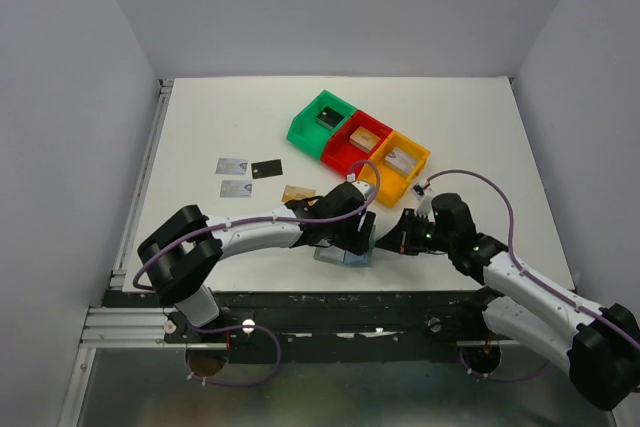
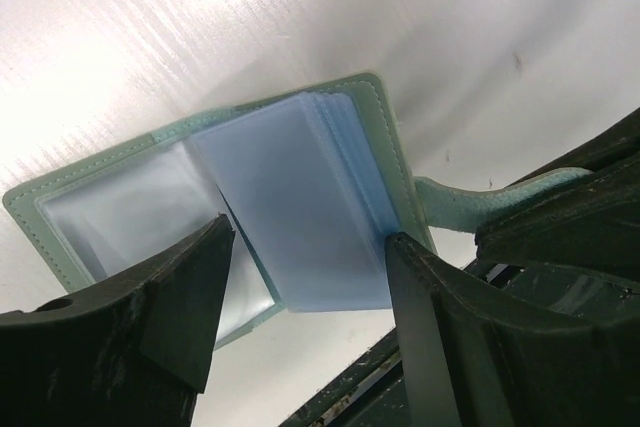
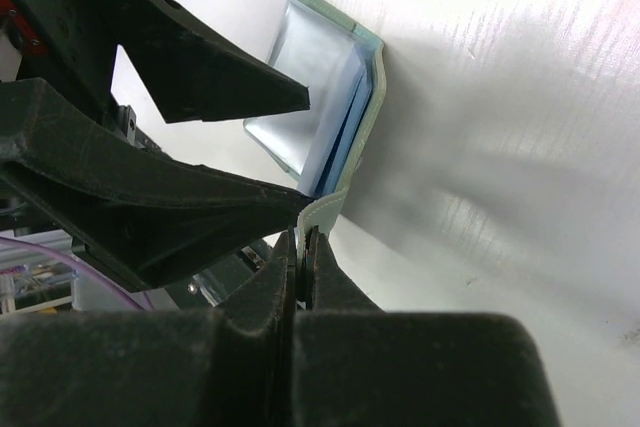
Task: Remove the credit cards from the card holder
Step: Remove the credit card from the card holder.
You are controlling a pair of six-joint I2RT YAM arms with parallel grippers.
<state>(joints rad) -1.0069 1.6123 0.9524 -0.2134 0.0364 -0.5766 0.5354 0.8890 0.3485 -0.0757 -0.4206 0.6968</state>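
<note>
The left arm [image 1: 250, 232] and the right arm [image 1: 540, 292] have white link shells between black joint housings. A thin purple cable [image 1: 470, 173] loops along each. The left gripper [image 2: 310, 237] has matte black, wedge-shaped fingers [image 2: 180, 297].

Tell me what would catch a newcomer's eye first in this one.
Both arms meet over the open card holder at the near edge of the table. The right gripper is shut on its tab, and the left gripper is open astride its clear sleeves. Loose cards lie behind on the left, and a row of green, red and orange bins sits further back.
</note>
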